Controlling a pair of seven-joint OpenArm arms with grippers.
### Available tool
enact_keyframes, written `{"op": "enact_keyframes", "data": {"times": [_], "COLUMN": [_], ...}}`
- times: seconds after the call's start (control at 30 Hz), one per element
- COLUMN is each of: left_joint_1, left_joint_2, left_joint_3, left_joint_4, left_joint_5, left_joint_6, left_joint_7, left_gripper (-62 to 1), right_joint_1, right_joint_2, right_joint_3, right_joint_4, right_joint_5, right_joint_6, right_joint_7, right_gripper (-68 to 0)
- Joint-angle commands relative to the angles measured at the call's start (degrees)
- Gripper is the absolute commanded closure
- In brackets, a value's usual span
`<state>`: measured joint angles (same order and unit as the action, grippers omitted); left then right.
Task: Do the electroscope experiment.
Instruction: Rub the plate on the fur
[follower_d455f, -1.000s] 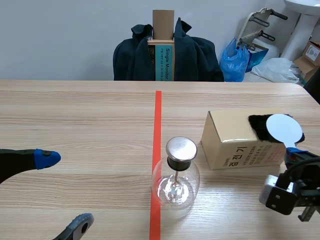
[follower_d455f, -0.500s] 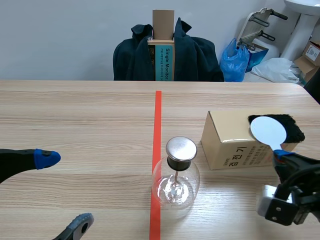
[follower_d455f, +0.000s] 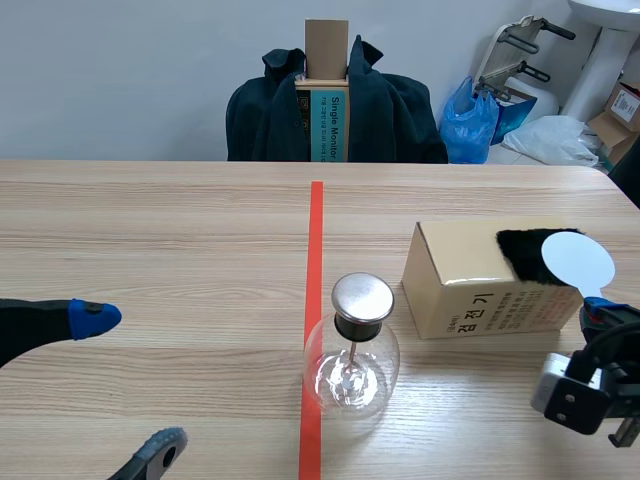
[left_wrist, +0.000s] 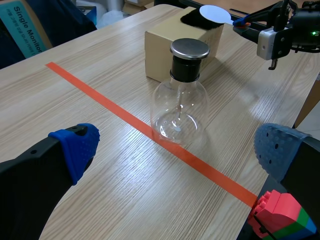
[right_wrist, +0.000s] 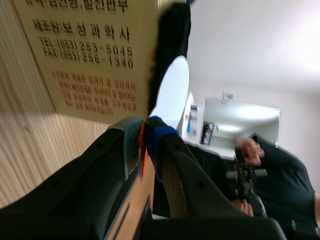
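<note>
The electroscope (follower_d455f: 352, 352), a clear glass flask with a metal cap (follower_d455f: 362, 296), stands on the orange tape line, and in the left wrist view the electroscope (left_wrist: 179, 107) is ahead of my fingers. My left gripper (follower_d455f: 125, 385) (left_wrist: 177, 147) is open and empty at the near left. My right gripper (follower_d455f: 598, 305) (right_wrist: 144, 137) is shut on the handle of a white disc paddle (follower_d455f: 575, 260) (right_wrist: 172, 92) (left_wrist: 215, 12). The disc lies against a black fur patch (follower_d455f: 525, 255) (right_wrist: 172, 40) on top of the cardboard box (follower_d455f: 465, 285) (left_wrist: 165, 40).
The tape line (follower_d455f: 314, 230) runs down the table's middle. Beyond the far edge stands a chair with a dark jacket (follower_d455f: 390, 110) and a carton, and a blue bag (follower_d455f: 470, 120) lies further right. A red and green block (left_wrist: 282, 220) shows beside my left gripper's finger.
The right gripper slid the white disc left across the fur, then back right to the box's end. The left arm and the electroscope have not moved.
</note>
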<state>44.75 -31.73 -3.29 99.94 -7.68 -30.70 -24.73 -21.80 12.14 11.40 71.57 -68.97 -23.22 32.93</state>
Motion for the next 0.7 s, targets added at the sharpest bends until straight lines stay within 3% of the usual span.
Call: {"op": "enact_keyframes", "data": {"times": [0.0, 0.07, 0.17, 0.2, 0.3, 0.37, 0.5, 0.53, 0.67], "left_joint_1": [-0.2, -0.2, -0.2, -0.2, -0.2, -0.2, -0.2, -0.2, -0.2], "left_joint_2": [0.3, 0.3, 0.3, 0.3, 0.3, 0.3, 0.3, 0.3, 0.3], "left_joint_3": [0.3, 0.3, 0.3, 0.3, 0.3, 0.3, 0.3, 0.3, 0.3], "left_joint_4": [0.2, 0.2, 0.2, 0.2, 0.2, 0.2, 0.2, 0.2, 0.2], "left_joint_5": [-0.6, -0.6, -0.6, -0.6, -0.6, -0.6, -0.6, -0.6, -0.6], "left_joint_6": [-0.1, -0.1, -0.1, -0.1, -0.1, -0.1, 0.1, 0.1, 0.1], "left_joint_7": [-1.0, -1.0, -1.0, -0.9, -0.9, -1.0, -0.9, -0.9, -0.9], "left_gripper": [-62.3, -62.3, -62.3, -62.3, -62.3, -62.3, -62.3, -62.3, -62.3], "right_joint_1": [0.0, 0.0, -0.1, -0.1, 0.0, 0.0, -0.1, -0.1, -0.1], "right_joint_2": [0.5, 0.1, -0.2, -0.2, 0.3, -0.2, -0.7, -0.7, -0.3], "right_joint_3": [-0.3, -0.5, 0.3, 0.3, 0.2, 0.2, 0.3, 0.3, 0.1], "right_joint_4": [1.0, 1.0, 1.0, 1.0, 1.0, 1.0, 1.0, 1.0, 1.0], "right_joint_5": [0.1, 0.2, 0.2, 0.2, 0.1, 0.2, 0.2, 0.0, -0.7], "right_joint_6": [0.0, -0.1, -0.5, -0.3, 0.0, 0.0, -1.3, -0.9, -0.7], "right_joint_7": [5.2, 4.1, -5.2, -5.3, 3.3, 5.2, -9.1, -9.6, 2.5], "right_gripper": [-0.8, -0.8, -0.8, -0.8, -0.8, -0.8, -0.8, -0.8, -0.8]}}
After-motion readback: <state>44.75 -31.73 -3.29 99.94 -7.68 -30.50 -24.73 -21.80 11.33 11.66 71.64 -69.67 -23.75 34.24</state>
